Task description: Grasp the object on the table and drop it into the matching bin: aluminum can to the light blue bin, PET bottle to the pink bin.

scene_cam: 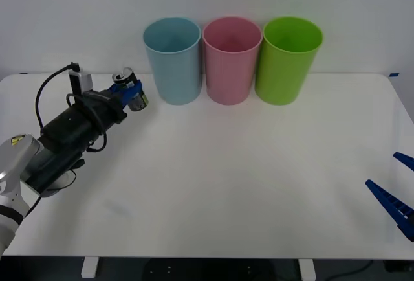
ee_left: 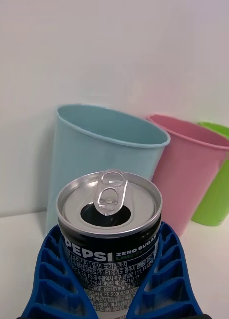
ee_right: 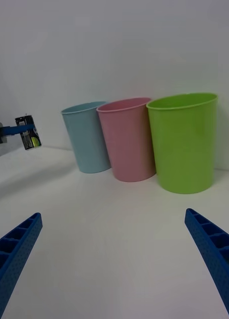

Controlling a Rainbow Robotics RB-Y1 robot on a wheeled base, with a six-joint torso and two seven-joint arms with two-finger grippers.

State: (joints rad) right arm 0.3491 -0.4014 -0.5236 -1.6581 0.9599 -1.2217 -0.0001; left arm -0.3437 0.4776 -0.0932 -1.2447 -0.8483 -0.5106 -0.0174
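The left gripper has its blue ribbed fingers closed on the sides of the small dark grey-black aluminium drink can. The can is lifted off the large white surface, tilted in the front view, with its silver top and pull tab facing up and back toward the wrist.

Reference landmark: the tall pale blue plastic bin. The can hangs just beside this bin, on the side away from the tall pink plastic bin, and below the pale blue rim. The lime green plastic bin stands beyond the pink bin.

Judgement: the next move requires raising the can above the pale blue rim and carrying it sideways over the opening.

The right gripper is parked well apart from the pale blue bin, fingers spread wide and empty.
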